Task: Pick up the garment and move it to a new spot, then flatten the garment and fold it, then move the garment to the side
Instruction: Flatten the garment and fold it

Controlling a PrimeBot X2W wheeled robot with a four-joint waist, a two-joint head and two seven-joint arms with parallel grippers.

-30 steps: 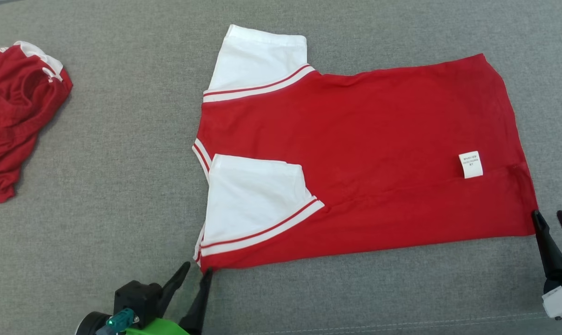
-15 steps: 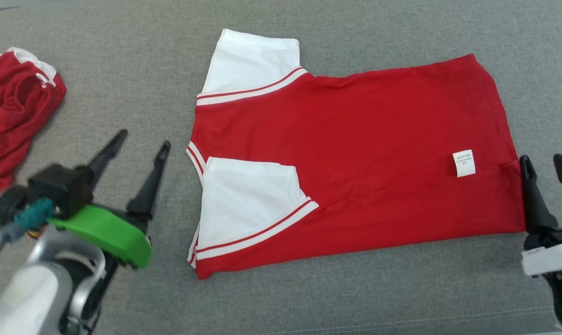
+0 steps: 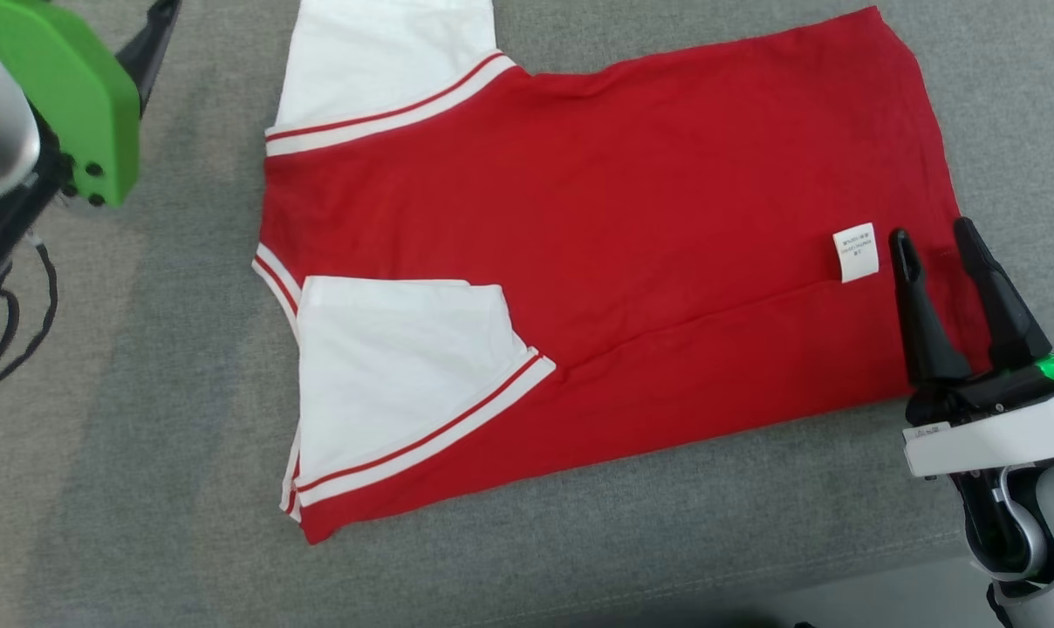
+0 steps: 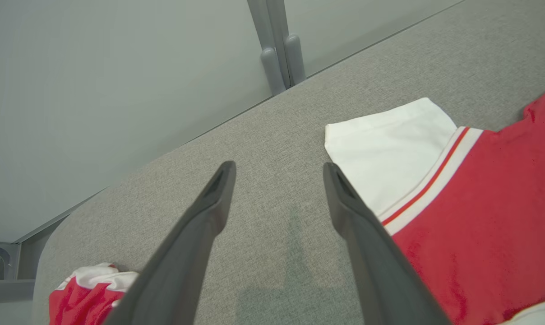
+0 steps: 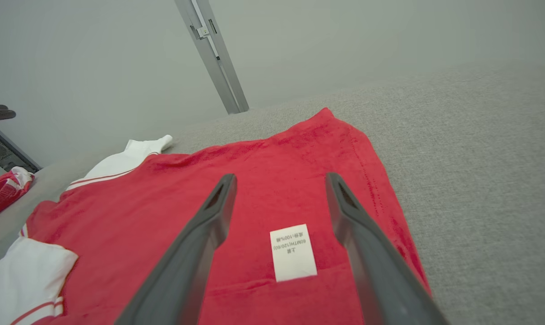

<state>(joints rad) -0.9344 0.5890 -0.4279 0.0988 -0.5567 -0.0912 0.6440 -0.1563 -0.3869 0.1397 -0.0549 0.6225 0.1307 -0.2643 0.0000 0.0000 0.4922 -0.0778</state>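
Note:
The garment (image 3: 623, 218) is a red shirt with white sleeves, lying flat on the grey cushioned surface (image 3: 143, 436). Its near sleeve (image 3: 396, 375) is folded onto the body, and its far sleeve (image 3: 379, 61) sticks out. My right gripper (image 3: 932, 232) hovers open over the hem corner, beside the white label (image 3: 856, 252). In the right wrist view the gripper (image 5: 280, 177) has the label (image 5: 293, 253) showing between its fingers, with nothing held. My left gripper (image 4: 278, 166) is open above bare fabric, left of the far sleeve (image 4: 390, 149). One finger (image 3: 147, 48) shows at the head view's top left.
A second, crumpled red and white garment (image 4: 87, 293) lies further left, also seen as a red heap (image 5: 2, 189) in the right wrist view. A grey wall with a metal post (image 4: 277, 45) runs along the surface's far edge. The front edge (image 3: 841, 602) lies close to my right arm.
Both grippers have opened wide. The left one let go of the garment's near-left corner and rose towards the far left. The right one moved up over the hem. The head camera shifted too.

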